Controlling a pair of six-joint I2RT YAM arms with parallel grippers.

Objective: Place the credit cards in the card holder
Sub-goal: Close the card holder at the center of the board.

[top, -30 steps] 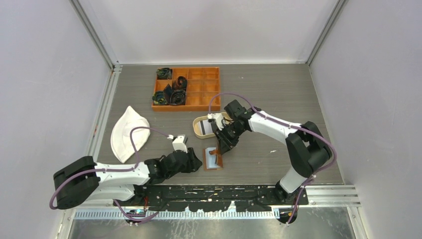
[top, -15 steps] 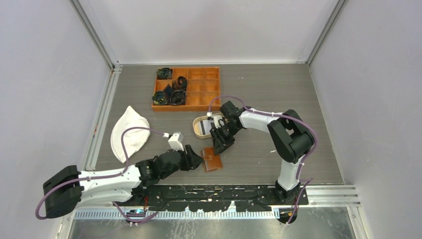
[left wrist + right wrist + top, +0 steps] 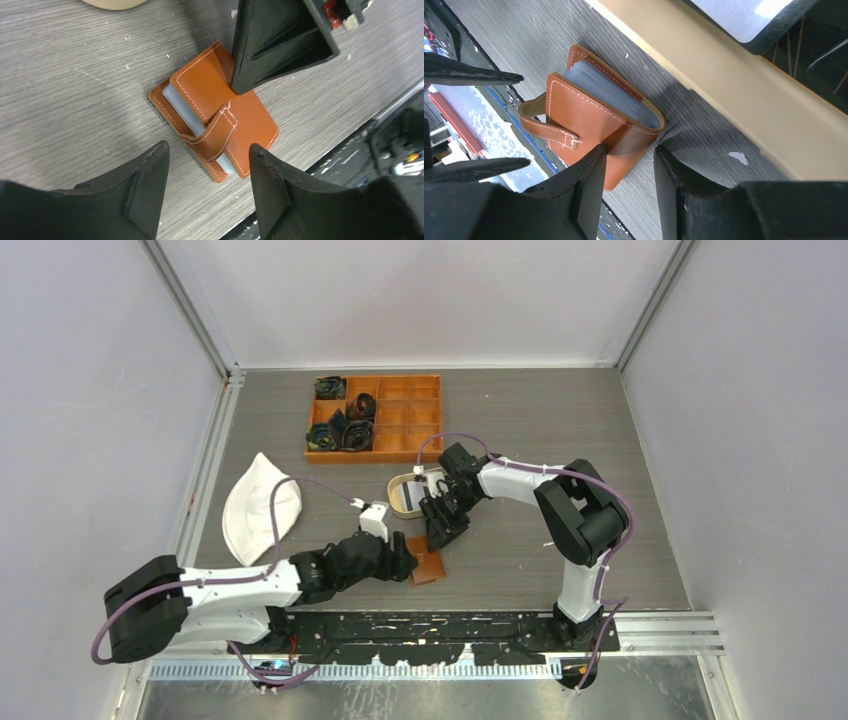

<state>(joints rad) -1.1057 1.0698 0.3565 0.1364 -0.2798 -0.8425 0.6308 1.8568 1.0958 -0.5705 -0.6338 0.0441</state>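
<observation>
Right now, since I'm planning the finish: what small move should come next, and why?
Probably ease the left gripper down onto the strap to press it home. The card holder lies folded shut with the cards inside, the right gripper touching its flap, yet the strap bows loosely off the edge.

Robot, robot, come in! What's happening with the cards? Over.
Left gripper open beside card holder. Right gripper slightly open, tip pressing on it. Holder folded, strap over, credit cards inside. Nothing blocking.
</observation>
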